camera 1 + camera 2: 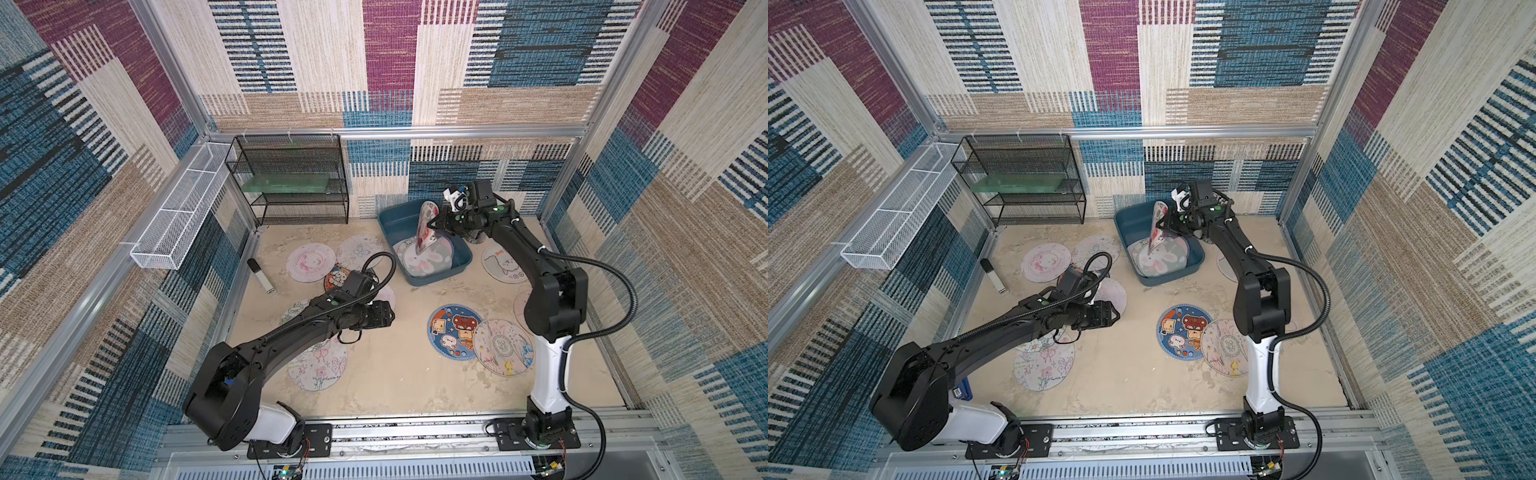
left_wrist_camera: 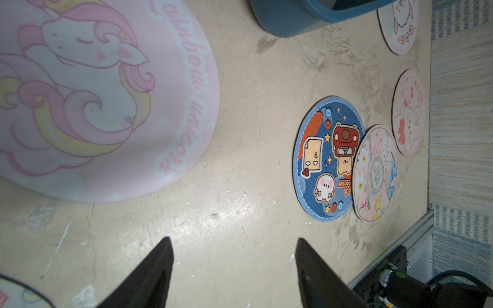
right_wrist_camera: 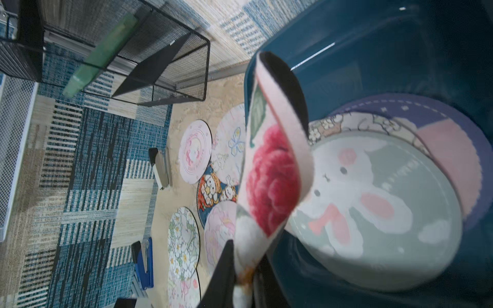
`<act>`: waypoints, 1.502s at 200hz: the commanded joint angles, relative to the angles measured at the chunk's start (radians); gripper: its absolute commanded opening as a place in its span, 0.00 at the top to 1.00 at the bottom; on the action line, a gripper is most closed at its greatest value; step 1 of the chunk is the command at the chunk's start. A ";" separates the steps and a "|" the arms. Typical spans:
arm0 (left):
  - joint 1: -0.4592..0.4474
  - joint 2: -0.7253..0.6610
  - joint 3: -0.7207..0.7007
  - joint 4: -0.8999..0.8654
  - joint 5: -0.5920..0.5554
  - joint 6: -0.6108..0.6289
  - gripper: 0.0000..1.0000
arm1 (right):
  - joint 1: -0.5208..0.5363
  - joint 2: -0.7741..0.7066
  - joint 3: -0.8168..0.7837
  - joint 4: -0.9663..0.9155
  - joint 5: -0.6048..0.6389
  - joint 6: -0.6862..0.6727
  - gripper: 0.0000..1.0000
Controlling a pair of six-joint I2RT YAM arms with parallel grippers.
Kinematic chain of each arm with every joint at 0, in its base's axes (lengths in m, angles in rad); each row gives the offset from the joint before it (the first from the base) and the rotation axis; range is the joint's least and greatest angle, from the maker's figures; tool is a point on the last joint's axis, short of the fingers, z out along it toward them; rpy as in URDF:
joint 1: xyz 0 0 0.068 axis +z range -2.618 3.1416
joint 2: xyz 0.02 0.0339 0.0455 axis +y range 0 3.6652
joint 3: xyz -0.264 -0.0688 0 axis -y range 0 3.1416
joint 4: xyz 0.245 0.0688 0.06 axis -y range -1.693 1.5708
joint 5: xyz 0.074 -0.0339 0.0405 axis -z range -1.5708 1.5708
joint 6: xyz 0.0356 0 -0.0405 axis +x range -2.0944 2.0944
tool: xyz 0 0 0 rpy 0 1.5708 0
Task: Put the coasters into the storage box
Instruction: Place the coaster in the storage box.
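The teal storage box (image 1: 390, 216) stands at the back of the table, with several coasters lying flat in it; a grey bunny one (image 3: 373, 202) is on top. My right gripper (image 1: 436, 224) is shut on the edge of a bent rose-print coaster (image 3: 272, 170), which stands on edge inside the box. My left gripper (image 2: 234, 240) hangs open and empty over bare table, beside a pink unicorn coaster (image 2: 93, 93). More coasters lie on the table: a dark blue cartoon one (image 1: 453, 330), a floral one (image 1: 503, 347), a sheep one (image 1: 505, 264) and a pink one (image 1: 311, 262).
A black wire-mesh rack (image 1: 291, 178) stands at the back left, and a white wire tray (image 1: 178, 216) hangs on the left wall. A small black-and-silver stapler (image 1: 262, 276) lies at the left edge, and a blue stapler (image 3: 144, 261) nearer the front.
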 commanded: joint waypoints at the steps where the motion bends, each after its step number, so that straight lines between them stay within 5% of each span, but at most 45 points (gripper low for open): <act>1: 0.008 -0.028 -0.017 -0.011 -0.026 -0.018 0.29 | 0.002 0.075 0.043 0.075 -0.036 0.038 0.84; 48: 0.019 -0.047 -0.031 -0.016 -0.038 -0.028 0.29 | -0.018 0.213 0.010 0.057 -0.015 0.032 0.84; 111: 0.028 -0.020 -0.011 -0.008 -0.027 -0.025 0.29 | -0.053 0.221 -0.030 -0.013 0.059 0.019 0.80; 177: 0.033 -0.024 0.002 -0.022 -0.030 -0.017 0.29 | -0.052 0.186 -0.031 -0.111 0.165 -0.002 0.55; 217: 0.034 -0.036 -0.007 -0.024 -0.035 -0.016 0.29 | -0.043 0.141 -0.046 -0.156 0.208 -0.029 0.30; 300: 0.054 -0.062 -0.016 -0.050 -0.066 -0.022 0.28 | -0.013 -0.049 -0.184 -0.176 0.235 -0.061 0.12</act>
